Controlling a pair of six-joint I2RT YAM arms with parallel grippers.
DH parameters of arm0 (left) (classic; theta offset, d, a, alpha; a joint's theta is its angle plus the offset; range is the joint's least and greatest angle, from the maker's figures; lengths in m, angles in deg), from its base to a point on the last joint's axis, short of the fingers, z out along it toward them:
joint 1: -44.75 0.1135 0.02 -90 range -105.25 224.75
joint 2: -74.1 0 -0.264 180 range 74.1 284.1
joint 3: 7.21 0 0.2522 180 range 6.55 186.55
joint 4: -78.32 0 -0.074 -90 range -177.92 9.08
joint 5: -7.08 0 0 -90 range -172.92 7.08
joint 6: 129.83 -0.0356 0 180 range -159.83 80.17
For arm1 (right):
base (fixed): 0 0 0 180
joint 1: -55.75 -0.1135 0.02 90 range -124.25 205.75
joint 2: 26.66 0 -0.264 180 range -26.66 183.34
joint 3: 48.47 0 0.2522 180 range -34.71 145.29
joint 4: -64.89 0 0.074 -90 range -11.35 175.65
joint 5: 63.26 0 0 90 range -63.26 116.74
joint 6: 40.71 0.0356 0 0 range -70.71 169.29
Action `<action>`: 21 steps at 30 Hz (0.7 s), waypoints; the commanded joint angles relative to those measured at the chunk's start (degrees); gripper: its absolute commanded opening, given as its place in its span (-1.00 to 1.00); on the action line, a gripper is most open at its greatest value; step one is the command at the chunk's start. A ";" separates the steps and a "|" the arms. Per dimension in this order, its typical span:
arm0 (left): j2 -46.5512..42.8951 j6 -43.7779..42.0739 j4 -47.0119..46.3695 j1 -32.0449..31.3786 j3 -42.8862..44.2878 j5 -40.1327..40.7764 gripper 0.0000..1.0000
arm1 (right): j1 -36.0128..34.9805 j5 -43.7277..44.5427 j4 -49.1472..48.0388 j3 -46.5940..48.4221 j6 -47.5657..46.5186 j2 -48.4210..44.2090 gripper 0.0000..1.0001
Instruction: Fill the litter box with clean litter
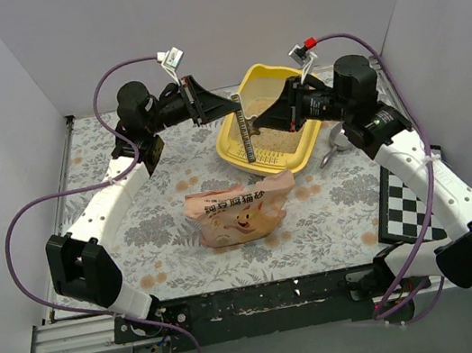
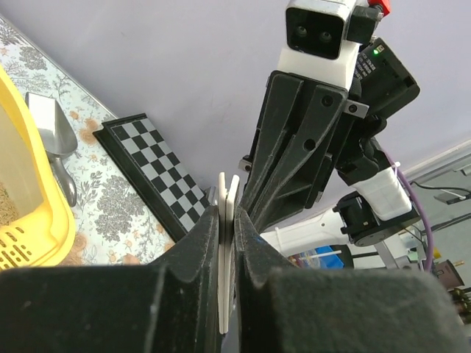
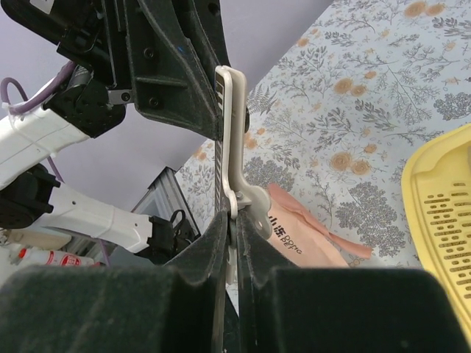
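Observation:
The yellow litter box (image 1: 249,83) stands at the back centre with pale beige clean litter (image 1: 280,138) on its floor. A long pale bag clip (image 1: 248,138) hangs upright over the box's front-left rim, held from both sides. My left gripper (image 1: 236,103) is shut on its upper part, and the left wrist view shows the thin strip (image 2: 227,195) pinched between the jaws (image 2: 229,220). My right gripper (image 1: 259,123) is shut on it lower down, by the hinge (image 3: 243,195), as the right wrist view (image 3: 232,220) shows.
A peach-pink litter bag (image 1: 240,210) with a cartoon cat stands upright in front of the box. A grey metal scoop (image 1: 333,143) rests to the right of the box. A black-and-white checkerboard (image 1: 410,201) lies at the right edge of the floral table cover.

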State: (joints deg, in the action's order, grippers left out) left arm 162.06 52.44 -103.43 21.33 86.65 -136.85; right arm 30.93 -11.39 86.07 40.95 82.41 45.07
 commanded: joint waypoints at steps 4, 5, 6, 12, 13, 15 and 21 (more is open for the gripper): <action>-2.36 0.46 -1.98 0.57 -0.73 -2.23 -1.00 | -0.05 2.27 1.98 3.01 -4.81 -1.85 0.04; -2.53 0.46 -2.07 0.57 -0.82 -2.49 -1.00 | -0.05 2.18 2.59 3.09 -5.78 -1.94 0.20; -2.71 0.63 -2.16 0.57 -0.73 -2.75 -1.00 | -0.05 2.27 2.77 3.01 -6.66 -2.29 0.30; -3.76 0.89 -2.24 0.57 -0.90 -3.37 -1.00 | -0.05 1.31 1.37 1.77 -7.55 -3.44 0.54; -3.76 1.07 -2.33 0.48 -0.91 -3.37 -1.00 | -0.05 0.61 1.37 1.95 -7.29 -3.00 0.54; -4.03 1.51 -2.60 0.57 -0.91 -3.64 -1.00 | -0.05 -0.89 0.41 1.86 -6.41 -2.29 0.54; -4.20 4.23 -5.93 0.57 -1.61 -4.16 -1.00 | -0.14 -5.64 -5.13 0.72 -2.80 -1.50 0.49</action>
State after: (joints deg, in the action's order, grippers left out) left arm 161.03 54.60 -105.94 21.74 85.66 -139.75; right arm 30.87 -13.31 86.91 41.27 77.65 43.52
